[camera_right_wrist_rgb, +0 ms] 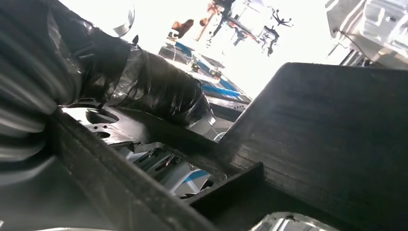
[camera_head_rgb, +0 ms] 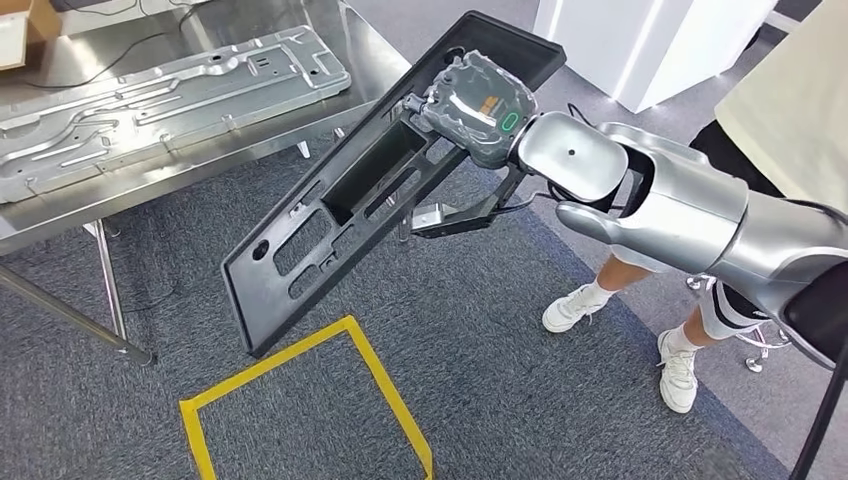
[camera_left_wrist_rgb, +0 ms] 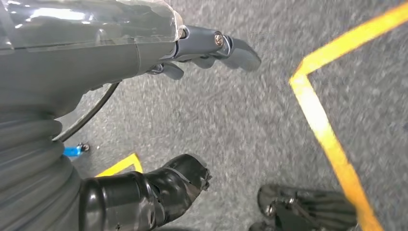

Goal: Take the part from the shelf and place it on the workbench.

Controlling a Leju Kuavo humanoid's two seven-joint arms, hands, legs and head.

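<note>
A long black plastic panel (camera_head_rgb: 330, 215) with several cut-outs hangs tilted in the air, its low end over the carpet and its high end near the workbench corner. My right hand (camera_head_rgb: 478, 108) grips it near the upper end, the silver arm reaching in from the right. Up close in the right wrist view, the black panel (camera_right_wrist_rgb: 327, 139) lies against the taped thumb (camera_right_wrist_rgb: 159, 96). The steel workbench (camera_head_rgb: 200, 150) stands at the upper left. My left hand (camera_left_wrist_rgb: 207, 50) hangs over the grey carpet, fingers apart and holding nothing.
A pressed metal sheet (camera_head_rgb: 160, 95) lies on the workbench, with a cardboard box (camera_head_rgb: 25, 30) at its far corner. Yellow tape (camera_head_rgb: 300, 400) marks a square on the carpet. A person in white shoes (camera_head_rgb: 600, 300) stands close on the right. A white cabinet (camera_head_rgb: 650, 45) stands behind.
</note>
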